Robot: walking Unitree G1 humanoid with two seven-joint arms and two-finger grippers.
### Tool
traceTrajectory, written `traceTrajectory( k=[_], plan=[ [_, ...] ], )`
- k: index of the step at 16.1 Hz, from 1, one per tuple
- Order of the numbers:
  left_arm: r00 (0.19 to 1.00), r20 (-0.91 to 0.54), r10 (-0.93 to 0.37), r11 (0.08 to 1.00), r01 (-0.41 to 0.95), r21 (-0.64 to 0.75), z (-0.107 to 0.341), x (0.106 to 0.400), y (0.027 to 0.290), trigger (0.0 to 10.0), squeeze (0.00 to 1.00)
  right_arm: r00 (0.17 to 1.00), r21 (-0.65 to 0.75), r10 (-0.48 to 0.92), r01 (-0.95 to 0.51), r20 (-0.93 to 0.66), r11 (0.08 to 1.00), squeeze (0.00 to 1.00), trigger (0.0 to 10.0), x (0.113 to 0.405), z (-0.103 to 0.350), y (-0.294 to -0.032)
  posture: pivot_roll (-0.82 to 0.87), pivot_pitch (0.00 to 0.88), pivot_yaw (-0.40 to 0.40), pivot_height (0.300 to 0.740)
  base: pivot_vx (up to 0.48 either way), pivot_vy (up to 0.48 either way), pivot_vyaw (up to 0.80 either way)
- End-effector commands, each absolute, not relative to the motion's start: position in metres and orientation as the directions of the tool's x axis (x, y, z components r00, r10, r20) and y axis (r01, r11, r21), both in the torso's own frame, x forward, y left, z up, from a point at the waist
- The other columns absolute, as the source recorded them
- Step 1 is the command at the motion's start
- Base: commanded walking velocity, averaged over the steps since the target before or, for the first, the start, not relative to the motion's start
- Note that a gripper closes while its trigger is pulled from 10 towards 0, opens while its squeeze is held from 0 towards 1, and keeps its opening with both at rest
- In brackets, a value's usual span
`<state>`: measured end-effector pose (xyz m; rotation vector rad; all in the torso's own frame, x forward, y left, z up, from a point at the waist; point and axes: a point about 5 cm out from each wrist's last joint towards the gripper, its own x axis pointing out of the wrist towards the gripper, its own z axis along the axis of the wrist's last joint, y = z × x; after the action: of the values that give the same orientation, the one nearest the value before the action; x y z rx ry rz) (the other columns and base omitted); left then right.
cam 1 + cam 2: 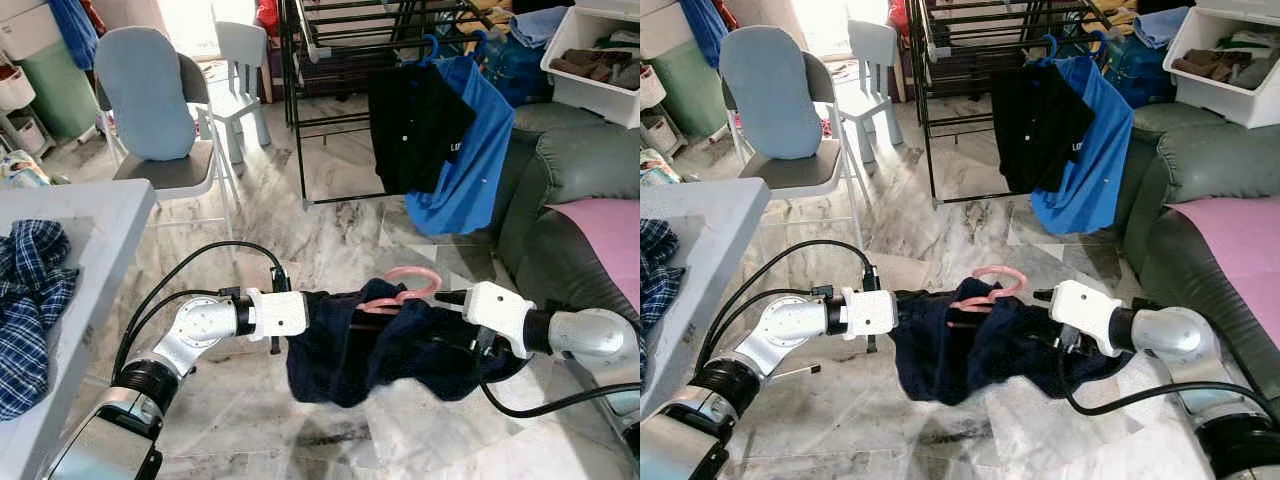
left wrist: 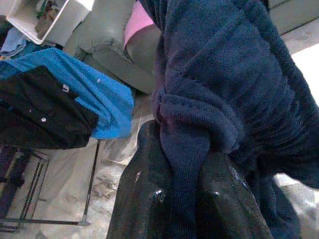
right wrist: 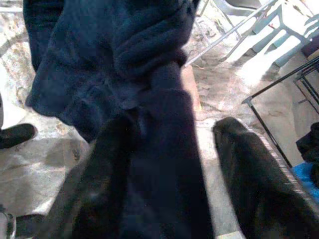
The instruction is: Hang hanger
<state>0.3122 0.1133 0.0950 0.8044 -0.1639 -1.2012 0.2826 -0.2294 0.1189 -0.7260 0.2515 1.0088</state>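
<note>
A navy garment [image 1: 370, 350] on a pink hanger [image 1: 405, 290] hangs low over the marble floor between my two arms. My left gripper [image 1: 300, 322] holds its left end; in the left wrist view the gripper [image 2: 184, 199] is shut, with a fold of navy cloth pinched between the fingers [image 2: 144, 194]. My right gripper [image 1: 442, 308] is at the garment's right end. In the right wrist view this gripper [image 3: 174, 124] stands open. The cloth lies against one finger [image 3: 107, 179], and a gap shows before the other finger [image 3: 254, 184]. The hanger's hook curls up above the cloth.
A black drying rack [image 1: 330, 60] stands ahead, with a black shirt [image 1: 410, 130] and a blue shirt [image 1: 470, 150] hung on it. A grey sofa [image 1: 570, 190] is at the right, a folding chair [image 1: 150, 100] ahead left, and a grey table [image 1: 100, 230] with a plaid shirt [image 1: 30, 300] at my left.
</note>
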Motion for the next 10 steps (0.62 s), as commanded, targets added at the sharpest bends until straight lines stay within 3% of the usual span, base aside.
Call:
traceTrajectory(
  k=[1,3,4,5,10],
  plan=[
    [0.395,-0.279,-0.875,0.130,0.748,0.651,0.1000,0.3152,0.1145,0.0,0.00,0.521,-0.447,0.680,-0.841,-0.516,0.306,1.00,10.0,0.2840,0.1263,-0.2301,-0.17,0.000,0.048,0.740,0.000,0.000,0.00],
    [0.399,-0.276,-0.874,0.133,0.744,0.655,0.1007,0.3161,0.1145,0.0,0.00,0.524,-0.452,0.679,-0.838,-0.514,0.306,1.00,10.0,0.2829,0.1263,-0.2300,-0.17,0.000,0.049,0.740,0.000,0.000,0.00],
    [0.399,-0.274,-0.875,0.133,0.743,0.657,0.1014,0.3165,0.1141,0.0,0.00,0.516,-0.445,0.675,-0.844,-0.527,0.298,0.84,10.0,0.2815,0.1235,-0.2311,-0.17,0.000,0.048,0.740,0.000,0.000,0.00],
    [0.398,-0.273,-0.876,0.132,0.742,0.657,0.1017,0.3167,0.1139,0.0,0.00,0.516,-0.443,0.673,-0.845,-0.530,0.299,0.34,10.0,0.2811,0.1222,-0.2320,-0.17,0.000,0.048,0.740,0.000,0.000,0.00],
    [0.398,-0.273,-0.876,0.132,0.742,0.657,0.1017,0.3167,0.1139,0.0,0.00,0.516,-0.443,0.673,-0.845,-0.530,0.299,0.34,10.0,0.2811,0.1222,-0.2320,-0.17,0.000,0.048,0.740,0.000,0.000,0.00]
  ],
)
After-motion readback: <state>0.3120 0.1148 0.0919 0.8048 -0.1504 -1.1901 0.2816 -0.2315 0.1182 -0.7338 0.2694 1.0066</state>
